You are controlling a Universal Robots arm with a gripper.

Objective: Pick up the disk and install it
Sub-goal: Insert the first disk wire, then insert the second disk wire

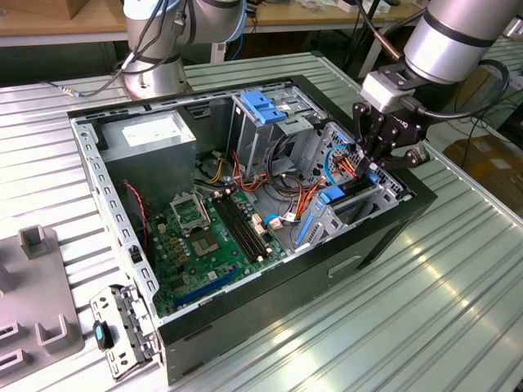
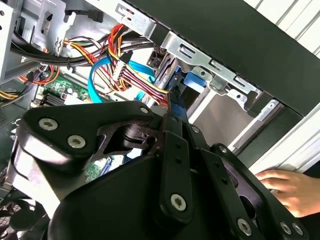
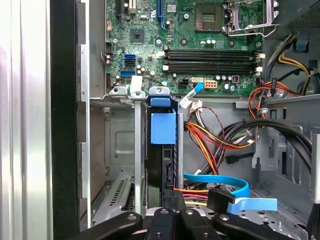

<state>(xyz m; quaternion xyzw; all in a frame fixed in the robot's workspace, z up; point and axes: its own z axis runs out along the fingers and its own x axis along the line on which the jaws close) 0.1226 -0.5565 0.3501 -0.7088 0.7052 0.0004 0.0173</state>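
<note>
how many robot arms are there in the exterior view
2. One arm stands behind the open computer case. The other arm comes in from the exterior view's right, its tool down inside the case.

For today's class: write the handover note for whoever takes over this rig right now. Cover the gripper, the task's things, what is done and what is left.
Gripper: down at the drive bay on the exterior view's right side of the computer case, shut on the black cable connector at the disk's end.
Disk: standing on edge in the bay slot between the metal rails, blue carrier frame showing in the first wrist view.
Done: disk picked up and brought into the bay.
Left: whether it is fully seated cannot be told; the gripper has not let go of the connector.
Note: a person's hand rests outside the case, near the gripper.
</note>
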